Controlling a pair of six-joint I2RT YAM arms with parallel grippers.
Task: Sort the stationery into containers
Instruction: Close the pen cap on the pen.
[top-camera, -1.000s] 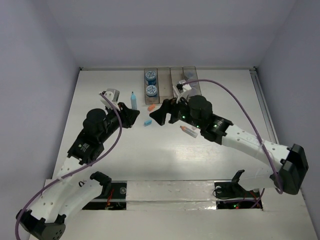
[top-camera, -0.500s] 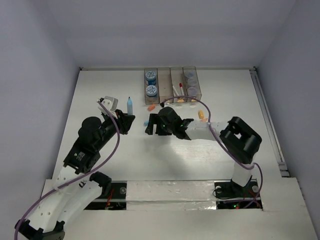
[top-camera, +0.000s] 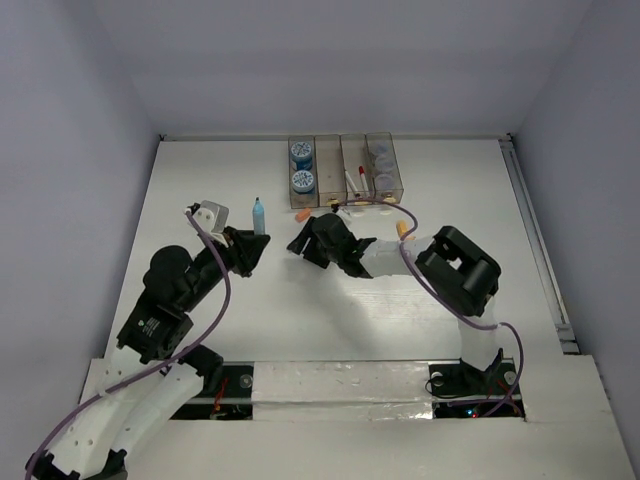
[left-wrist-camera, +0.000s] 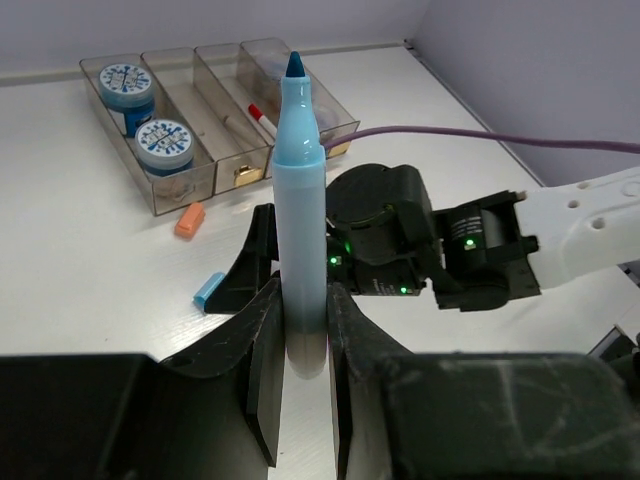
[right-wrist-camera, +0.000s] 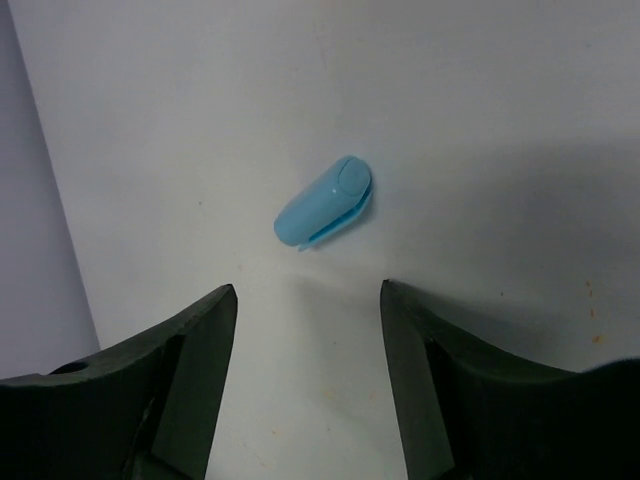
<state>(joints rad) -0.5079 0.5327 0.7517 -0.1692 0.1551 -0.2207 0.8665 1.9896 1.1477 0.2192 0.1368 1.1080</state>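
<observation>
My left gripper (top-camera: 249, 247) is shut on the lower barrel of a light-blue marker (top-camera: 258, 214), uncapped and pointing up; the left wrist view shows it (left-wrist-camera: 300, 190) squeezed between both fingers (left-wrist-camera: 262, 350). My right gripper (top-camera: 297, 243) is open, low over the table, with a light-blue cap (right-wrist-camera: 323, 202) lying just beyond its fingertips (right-wrist-camera: 215, 320). The cap also shows in the left wrist view (left-wrist-camera: 209, 289), but the gripper hides it in the top view. The containers (top-camera: 327, 150) stand at the back, holding two blue-topped rolls (top-camera: 301, 181), a white red-capped marker (top-camera: 352, 181) and greyish-purple pieces (top-camera: 380, 160).
An orange cap (top-camera: 303, 214) lies on the table just in front of the bins, also in the left wrist view (left-wrist-camera: 188, 219). Another small orange piece (top-camera: 403, 230) lies just behind the right arm's forearm. The right arm's forearm (top-camera: 455, 265) is folded back over the table's middle.
The right arm has folded in and swung its gripper left, down over the light-blue cap. The left arm has drawn back a little, still holding the marker upright.
</observation>
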